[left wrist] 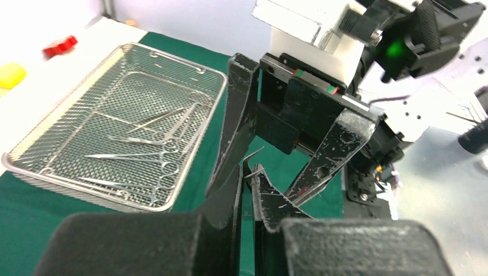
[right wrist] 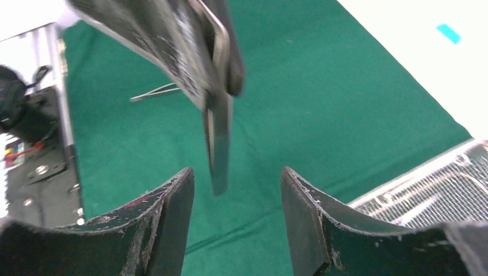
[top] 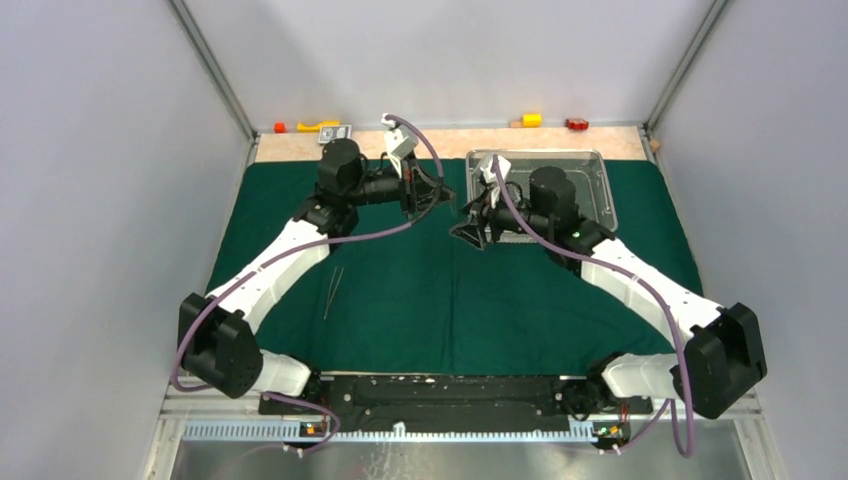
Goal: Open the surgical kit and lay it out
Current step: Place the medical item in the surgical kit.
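Transfer point observed above the far middle of the cloth (top: 450,300), just left of the tray (left wrist: 138,86), which sits on the cloth's far right corner. The left gripper (left wrist: 247,172) is pressed together on one slim steel instrument (right wrist: 218,144), which hangs handle-down from its fingers. The right gripper (right wrist: 236,175) is spread, one finger on either side of the handle and touching neither face, so the left alone carries the piece. Several more instruments (left wrist: 149,141) lie flat in the tray. One pair of tweezers (top: 333,292) lies on the cloth at the near left, well apart from both grippers.

Hazards, as judged from this position:
- **Thin grip:** the hold is on a narrow flat strip, so the piece may swivel or slide out and drop onto the cloth.
- **Off-centre closing:** if the right closes to one side, it would push the handle sideways and twist it in the left's pinch.
- **Crooked withdrawal:** if the right draws back at an angle, a finger may catch the handle and knock it loose.
- **Crowding:** the two sets of fingers stand close together, so any sideways drift risks finger striking finger.
- **Nearby tray:** it lies just to the right, and a low sweep by the right arm could nudge it or disturb its contents.

Markings: no brand, label or lettering is legible on the grippers, tray or instruments. A small green lamp (left wrist: 397,49) glows on the right arm's wrist. Short red and green stripes on the right gripper's body carry no text. A small cyan mark (right wrist: 448,33) on the bare table beyond the cloth bears nothing readable.
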Action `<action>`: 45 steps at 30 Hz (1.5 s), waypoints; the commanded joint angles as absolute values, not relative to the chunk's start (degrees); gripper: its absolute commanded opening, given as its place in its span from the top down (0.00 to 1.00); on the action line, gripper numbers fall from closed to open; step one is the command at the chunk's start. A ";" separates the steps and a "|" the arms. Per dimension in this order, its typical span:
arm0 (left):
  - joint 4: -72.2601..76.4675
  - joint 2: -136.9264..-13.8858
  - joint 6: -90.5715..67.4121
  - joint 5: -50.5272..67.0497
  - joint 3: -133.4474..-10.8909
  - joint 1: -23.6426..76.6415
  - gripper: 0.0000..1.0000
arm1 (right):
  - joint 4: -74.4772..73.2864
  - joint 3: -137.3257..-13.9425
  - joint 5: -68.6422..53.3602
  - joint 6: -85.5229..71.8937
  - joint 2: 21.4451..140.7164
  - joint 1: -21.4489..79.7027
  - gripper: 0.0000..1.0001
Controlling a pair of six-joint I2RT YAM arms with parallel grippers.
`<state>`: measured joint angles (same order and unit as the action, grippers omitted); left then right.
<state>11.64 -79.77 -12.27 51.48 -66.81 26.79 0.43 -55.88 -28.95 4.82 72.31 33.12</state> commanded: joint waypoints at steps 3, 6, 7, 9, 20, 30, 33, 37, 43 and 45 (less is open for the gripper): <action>18.00 -78.00 -13.28 59.32 -64.09 26.89 1.00 | 4.24 -55.78 -44.66 5.47 71.86 33.05 0.49; 18.11 -77.89 -13.32 59.52 -63.74 26.84 1.00 | 4.74 -55.92 -45.93 4.69 72.27 33.02 0.65; 18.11 -77.92 -13.23 59.58 -63.68 26.84 1.00 | 4.67 -55.93 -46.04 4.61 72.37 33.00 0.71; 18.16 -77.86 -13.18 59.22 -63.56 26.81 1.00 | 4.62 -55.80 -46.01 4.50 72.47 33.02 0.85; 18.17 -76.31 -16.24 45.08 -62.69 26.81 0.51 | 7.70 -55.60 -35.02 -4.28 73.53 33.00 1.00; 13.99 -75.96 -15.68 38.17 -63.55 26.88 0.53 | 6.81 -56.00 -29.91 -5.01 74.47 33.04 1.00; 13.21 -76.38 -15.38 37.42 -64.09 26.84 0.56 | 6.69 -56.39 -29.82 -5.17 74.68 33.00 1.00; 13.16 -77.39 -16.13 37.13 -64.73 27.00 0.58 | 6.51 -56.68 -29.64 -5.27 75.17 33.05 1.00; 13.24 -78.82 -17.04 37.22 -66.28 27.58 0.59 | 6.29 -56.84 -29.18 -5.52 75.80 33.05 1.00; 13.15 -79.19 -17.33 37.27 -66.63 27.79 0.60 | 6.24 -56.93 -28.97 -5.45 75.84 33.05 1.00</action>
<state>11.88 -78.59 -16.47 37.74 -63.70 27.20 4.67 -55.48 -29.61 -4.80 75.53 32.86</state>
